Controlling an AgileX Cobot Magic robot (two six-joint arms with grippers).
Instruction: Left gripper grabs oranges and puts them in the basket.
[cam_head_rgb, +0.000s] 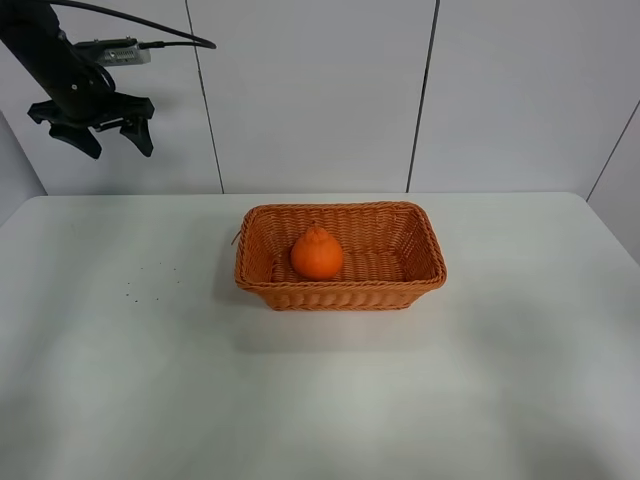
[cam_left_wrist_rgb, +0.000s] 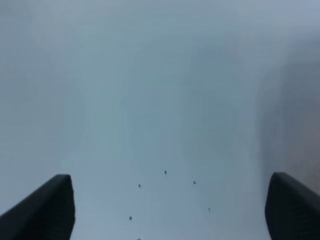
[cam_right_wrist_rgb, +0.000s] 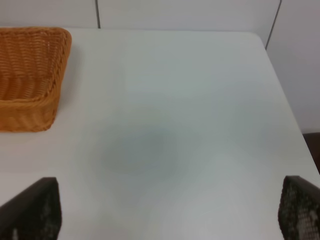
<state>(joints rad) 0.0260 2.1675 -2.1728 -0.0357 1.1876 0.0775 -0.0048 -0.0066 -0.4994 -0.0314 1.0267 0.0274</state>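
The orange (cam_head_rgb: 317, 253) is round with a knobby top and lies inside the woven wicker basket (cam_head_rgb: 425, 240), left of its middle. The basket stands on the white table at its centre. My left gripper (cam_head_rgb: 112, 143) is open and empty, raised high at the far left, well away from the basket. In the left wrist view its two black fingertips (cam_left_wrist_rgb: 47, 210) frame bare table with a few dark specks. My right gripper (cam_right_wrist_rgb: 170, 212) is open and empty; its wrist view shows the basket's end (cam_right_wrist_rgb: 35, 75). The right arm does not show in the exterior view.
The white table (cam_head_rgb: 520, 350) has small dark specks (cam_head_rgb: 150, 280) at the left. A white panelled wall (cam_head_rgb: 320, 90) stands behind it. The table's right edge (cam_right_wrist_rgb: 285, 100) shows in the right wrist view.
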